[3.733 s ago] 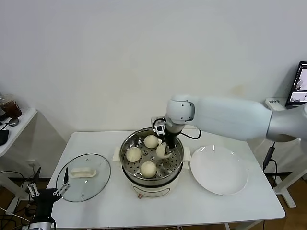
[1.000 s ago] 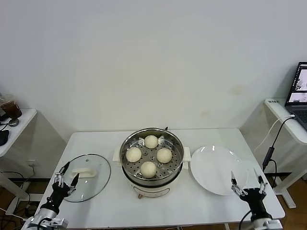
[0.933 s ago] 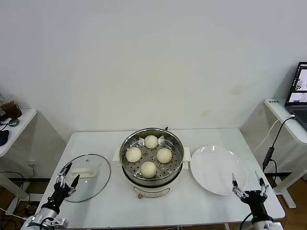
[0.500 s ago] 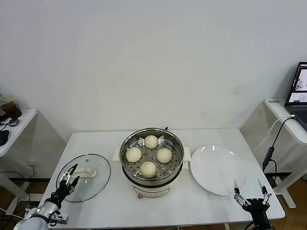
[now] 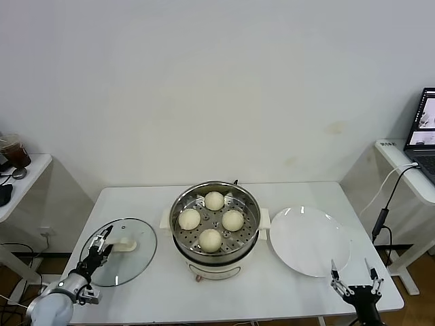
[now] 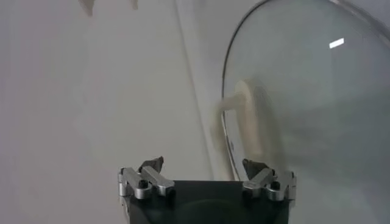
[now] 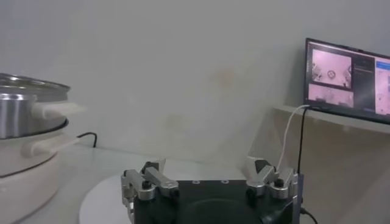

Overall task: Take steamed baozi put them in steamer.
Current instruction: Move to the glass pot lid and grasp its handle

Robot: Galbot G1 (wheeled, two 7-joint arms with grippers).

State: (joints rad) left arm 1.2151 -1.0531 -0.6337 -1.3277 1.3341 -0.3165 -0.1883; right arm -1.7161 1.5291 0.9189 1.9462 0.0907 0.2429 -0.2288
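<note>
The steamer [image 5: 214,255], a shiny steel pot on a white base, stands mid-table with several cream-white steamed baozi [image 5: 211,239] on its perforated tray. My left gripper [image 5: 102,243] hangs open and empty at the near edge of the glass lid [image 5: 132,252]; in the left wrist view the lid [image 6: 317,91] and its white handle [image 6: 247,122] lie just past that gripper [image 6: 203,164]. My right gripper [image 5: 352,273] is open and empty at the table's front right corner, near the white plate [image 5: 310,240]. In the right wrist view this gripper [image 7: 207,165] faces the back wall, with the steamer [image 7: 24,112] at the left edge.
The white table [image 5: 143,200] has a side table [image 5: 20,173] with a cup to its left. A laptop [image 5: 425,125] sits on a shelf at the right, its screen [image 7: 347,79] lit, and a cable hangs below it.
The left gripper has turned and crept forward to the lid's near edge. The right gripper has moved from over the steamer to the table's front right corner. Both stayed open; the baozi have not moved.
</note>
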